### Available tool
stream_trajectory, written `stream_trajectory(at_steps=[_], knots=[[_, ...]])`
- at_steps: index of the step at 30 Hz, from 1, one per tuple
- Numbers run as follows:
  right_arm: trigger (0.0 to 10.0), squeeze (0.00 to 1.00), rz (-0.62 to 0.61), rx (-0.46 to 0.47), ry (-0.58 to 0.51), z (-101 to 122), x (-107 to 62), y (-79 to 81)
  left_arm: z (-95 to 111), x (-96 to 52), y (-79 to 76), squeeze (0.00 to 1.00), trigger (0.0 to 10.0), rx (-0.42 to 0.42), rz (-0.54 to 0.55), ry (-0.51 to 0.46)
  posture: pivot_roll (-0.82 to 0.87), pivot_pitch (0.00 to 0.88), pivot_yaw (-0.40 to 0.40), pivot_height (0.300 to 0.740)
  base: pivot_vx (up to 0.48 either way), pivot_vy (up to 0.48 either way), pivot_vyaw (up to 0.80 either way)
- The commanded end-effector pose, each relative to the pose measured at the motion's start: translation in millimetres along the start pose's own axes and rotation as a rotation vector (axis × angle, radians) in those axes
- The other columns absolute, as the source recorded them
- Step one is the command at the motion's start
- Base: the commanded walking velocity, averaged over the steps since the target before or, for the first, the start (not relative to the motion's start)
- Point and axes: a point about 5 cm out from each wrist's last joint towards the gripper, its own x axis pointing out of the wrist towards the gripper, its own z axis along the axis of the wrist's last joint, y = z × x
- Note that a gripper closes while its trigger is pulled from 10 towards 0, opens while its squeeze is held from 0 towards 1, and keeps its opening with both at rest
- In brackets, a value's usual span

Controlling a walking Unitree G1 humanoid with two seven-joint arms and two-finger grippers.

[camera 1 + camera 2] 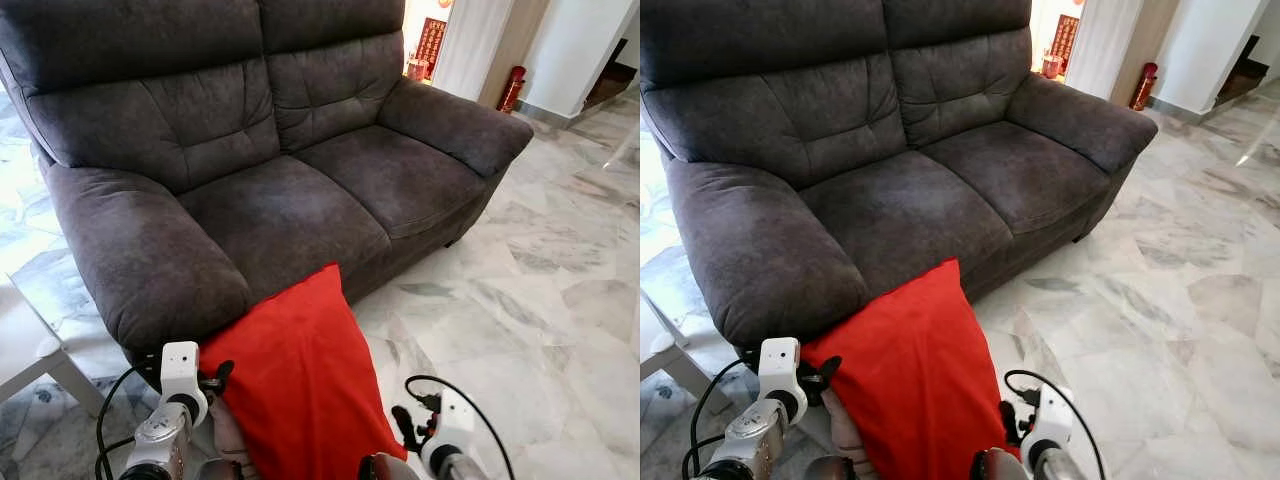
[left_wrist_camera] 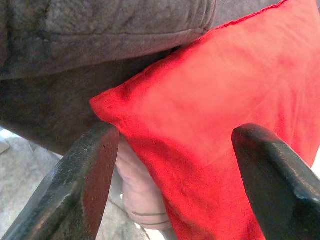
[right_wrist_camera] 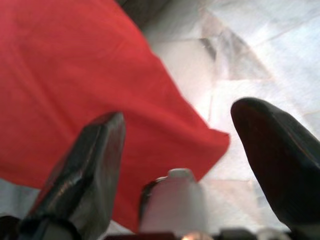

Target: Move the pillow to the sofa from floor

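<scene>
Red pillow (image 1: 300, 380) leans on the sofa (image 1: 280, 215), flanked by wide-open left claw (image 2: 170, 170) and right claw (image 3: 175, 150); uneven squeeze could drop it.

Red pillow (image 1: 915, 375) leans against the grey sofa (image 1: 890, 190) front, between both arms on marble floor (image 1: 1170, 300)

No text can be read anywhere in these pictures. The one thing that carries writing is a red hanging (image 1: 431, 45) in the doorway just behind the sofa (image 1: 270, 150), beyond its armrest on the robot's right; it bears rows of gold marks, too small and blurred to make out. The red cylinder (image 1: 511, 89) standing against the wall, further to the right of that same armrest, shows no legible label. The white housings (image 1: 180, 368) at the robot's wrists carry no legible lettering or numbers.
</scene>
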Motion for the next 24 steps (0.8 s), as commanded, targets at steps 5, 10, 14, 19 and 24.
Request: stream_trajectory(at_steps=[5, 10, 14, 19, 24], knots=[[10.0, 0.00, 0.020, -0.009, -0.115, 22, 3.7, 0.3, 13, 5.9, -3.0, 0.00, 10.0, -0.037, -0.026, -0.022, -0.02, 0.038, -0.082, 0.630, 0.000, 0.000, 0.00], [10.0, 0.00, 0.056, -0.010, -0.181, 29, 3.9, 6.3, 22, 10.6, -4.9, 0.00, 10.0, -0.128, -0.025, -0.035, -0.02, 0.068, -0.089, 0.630, 0.000, 0.000, 0.00], [10.0, 0.00, 0.081, -0.013, -0.227, 37, 5.4, 14.2, 24, 12.7, -7.4, 0.00, 10.0, -0.142, -0.033, -0.028, -0.03, 0.085, -0.093, 0.630, 0.000, 0.000, 0.00], [10.0, 0.00, 0.119, -0.051, -0.337, 51, 2.4, 23.0, 21, 12.3, -4.4, 0.00, 10.0, -0.238, 0.011, -0.019, -0.03, 0.104, -0.110, 0.630, 0.000, 0.000, 0.00], [10.0, 0.00, 0.150, -0.080, -0.404, 56, -8.2, 24.3, 14, 9.5, -3.5, 0.00, 10.0, -0.265, 0.024, -0.008, -0.04, 0.120, -0.123, 0.630, 0.000, 0.000, 0.00]])
